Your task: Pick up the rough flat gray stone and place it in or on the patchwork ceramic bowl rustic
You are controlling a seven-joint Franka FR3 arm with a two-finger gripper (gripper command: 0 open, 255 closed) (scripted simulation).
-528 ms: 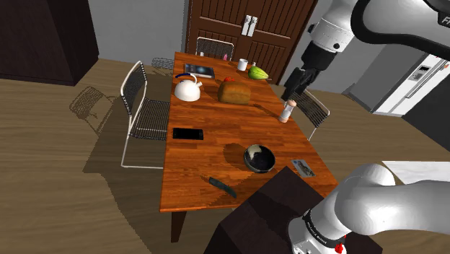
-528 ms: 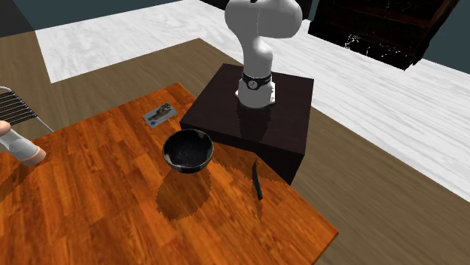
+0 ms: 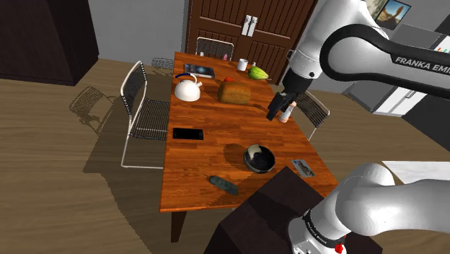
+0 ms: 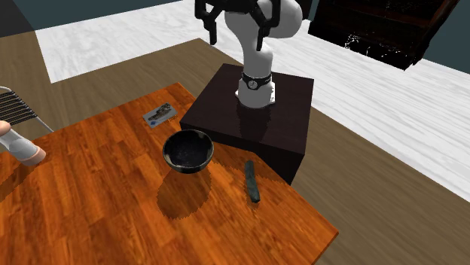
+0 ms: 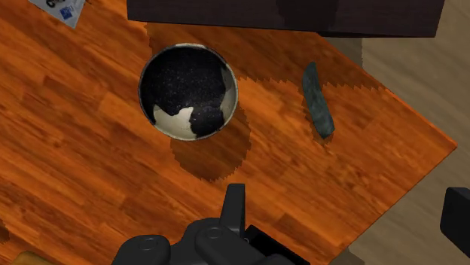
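"Starting nearest the stand [image 3: 268, 211], what differs from half a second before?" asks one.

"The stone [image 3: 223, 185]," says the other. "It showed as a thin sliver then. Now the one long blue-grey piece lies broad side up on the table [image 3: 191, 169], near the corner by the stand. It is beside the bowl [image 3: 259, 159] but apart from it. The gripper [image 3: 276, 110] has come lower and now hangs in front of the one bottle [image 3: 290, 113] in the shoulder view."

"And the claw?"

"Its fingers [image 5: 235, 199] stand wide apart and clasp nothing. It hangs high above the table, with bowl and stone both below it."

"Containers?"

"One bowl, speckled black inside with cream patches, its inside bare. Farther off stands one white mug [image 3: 242, 64]; what it holds cannot be told."

"The rest, counted?"

"One small grey card [image 3: 303, 168] lies near the bowl, by the stand. Beyond are one flat black slab [image 3: 187, 133], one white kettle [image 3: 187, 89] and one brown loaf [image 3: 234, 92]. Then come one green-yellow fruit [image 3: 257, 73] and one book [image 3: 200, 70]. At least three wire chairs [image 3: 144, 108] stand around the table, before brown double doors [image 3: 249, 29]."
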